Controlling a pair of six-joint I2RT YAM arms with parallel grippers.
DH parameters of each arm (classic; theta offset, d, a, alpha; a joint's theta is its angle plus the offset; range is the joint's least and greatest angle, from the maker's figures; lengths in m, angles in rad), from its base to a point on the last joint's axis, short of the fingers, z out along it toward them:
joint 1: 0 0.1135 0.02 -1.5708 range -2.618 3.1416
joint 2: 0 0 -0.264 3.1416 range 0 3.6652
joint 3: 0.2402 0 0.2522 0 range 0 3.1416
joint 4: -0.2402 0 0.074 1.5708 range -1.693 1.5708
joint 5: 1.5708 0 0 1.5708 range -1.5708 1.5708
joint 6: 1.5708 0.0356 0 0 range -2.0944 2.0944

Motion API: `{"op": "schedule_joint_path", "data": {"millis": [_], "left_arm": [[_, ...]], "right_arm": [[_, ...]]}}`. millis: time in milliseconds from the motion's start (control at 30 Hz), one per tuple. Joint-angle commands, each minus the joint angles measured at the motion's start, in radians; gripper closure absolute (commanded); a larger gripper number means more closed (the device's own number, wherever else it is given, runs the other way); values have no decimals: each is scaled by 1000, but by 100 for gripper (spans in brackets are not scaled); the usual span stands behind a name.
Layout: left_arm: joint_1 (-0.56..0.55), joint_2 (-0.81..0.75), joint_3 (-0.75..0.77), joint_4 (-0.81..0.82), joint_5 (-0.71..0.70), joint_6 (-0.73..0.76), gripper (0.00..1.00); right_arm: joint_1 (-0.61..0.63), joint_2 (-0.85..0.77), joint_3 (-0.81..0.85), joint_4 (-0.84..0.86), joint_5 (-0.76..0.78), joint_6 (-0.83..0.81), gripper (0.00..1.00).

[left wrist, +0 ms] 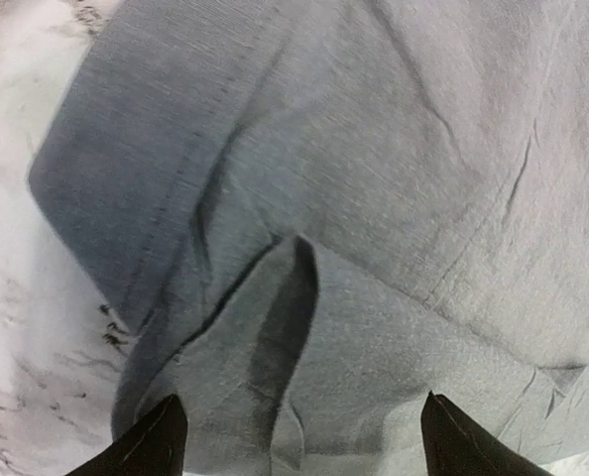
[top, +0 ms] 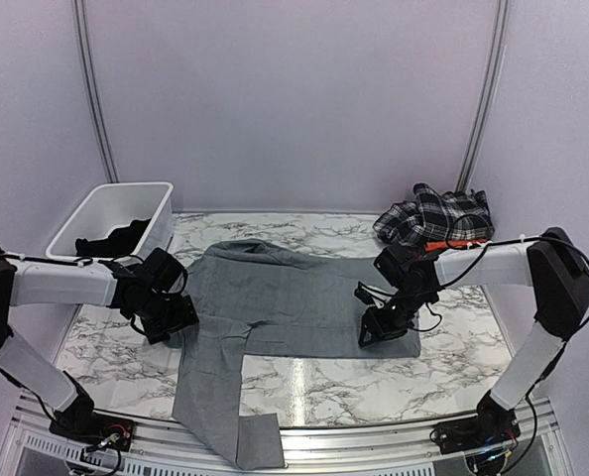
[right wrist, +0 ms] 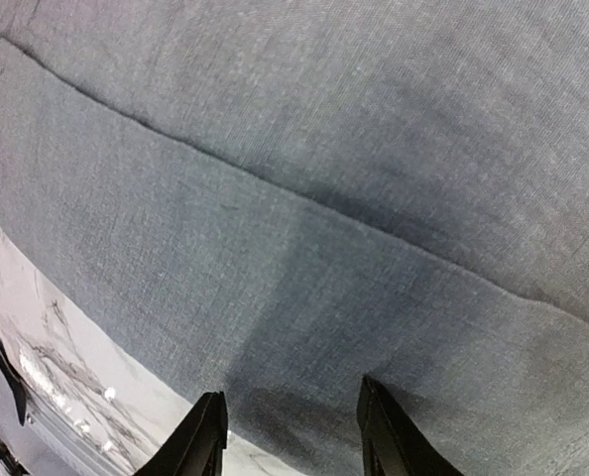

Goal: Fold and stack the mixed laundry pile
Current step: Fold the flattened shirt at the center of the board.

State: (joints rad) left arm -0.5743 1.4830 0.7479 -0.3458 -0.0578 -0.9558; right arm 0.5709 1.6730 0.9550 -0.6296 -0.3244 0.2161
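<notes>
At the near edge of the marble table, the left arm and right arm are white tubes between black joints, with thin black cables; the left gripper and right gripper have tapered black fingers.

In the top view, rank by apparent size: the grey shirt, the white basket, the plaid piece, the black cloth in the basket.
1. grey shirt, clearly largest.
2. white basket and plaid piece: about alike, not ranked.
3. black cloth, smallest, partly hidden.
</notes>
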Motion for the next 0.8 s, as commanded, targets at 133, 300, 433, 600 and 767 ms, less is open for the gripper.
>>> {"op": "schedule_joint_path", "data": {"millis": [133,300,433,600,767], "left_arm": [[4,-20,86,-98,-53,3,1],[5,23,126,-111,-52,20,1],[5,55,148,-110,-51,25,1],[5,95,154,-110,-67,37,1],[7,102,143,-110,-81,30,1]], "right_arm": [[157,-114,186,-72,36,-37,49],[437,-119,254,-36,25,-86,47],[628,-37,294,20,9,-69,47],[782,138,395,92,89,-62,47],[844,293,566,124,105,-24,47]]}}
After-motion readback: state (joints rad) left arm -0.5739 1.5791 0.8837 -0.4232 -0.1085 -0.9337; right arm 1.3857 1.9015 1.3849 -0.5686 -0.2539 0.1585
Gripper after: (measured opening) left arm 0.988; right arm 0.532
